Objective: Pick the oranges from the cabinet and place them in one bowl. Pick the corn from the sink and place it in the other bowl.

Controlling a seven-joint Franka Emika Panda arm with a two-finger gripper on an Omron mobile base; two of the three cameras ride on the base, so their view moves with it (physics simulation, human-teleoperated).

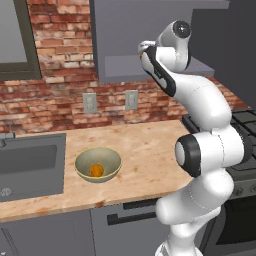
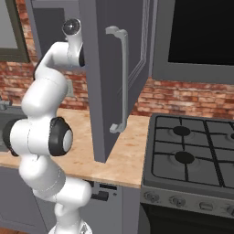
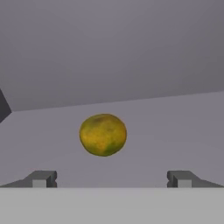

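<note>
- In the hand view I see the yellow-green round orange (image 3: 103, 134) sitting on the flat grey shelf floor of the large matte grey wall cabinet (image 3: 131, 57), in front of its plain back panel.
- The two small dark fingers (image 3: 41, 178) stand wide apart at the bottom of this view, one at each side, and the gripper (image 3: 110, 179) holds nothing. The fruit lies ahead of the tips, about in the middle between them, not touching them.
- In the left base view the white arm with dark joints (image 1: 200, 150) rises from the lower right and bends up to the left, so its end goes into the open grey cabinet above the table.
- On the light wooden table (image 1: 145, 150) stands one round shallow olive-tan bowl with a yellowish rim (image 1: 98, 164). Inside it rests the bright orange round fruit (image 1: 96, 171).
- Left of this bowl is the dark grey rectangular sink (image 1: 30, 170), sunk into the table, with a round drain near its lower left corner. I cannot tell from here if the corn is inside.
- In the right base view the open grey cabinet door with a long grey handle (image 2: 116, 77) hangs in front and hides the hand. To the right of the table there is a black gas stove with round burners (image 2: 187, 155).
- Behind the table is a red brick wall (image 1: 55, 95) with two grey socket plates.
</note>
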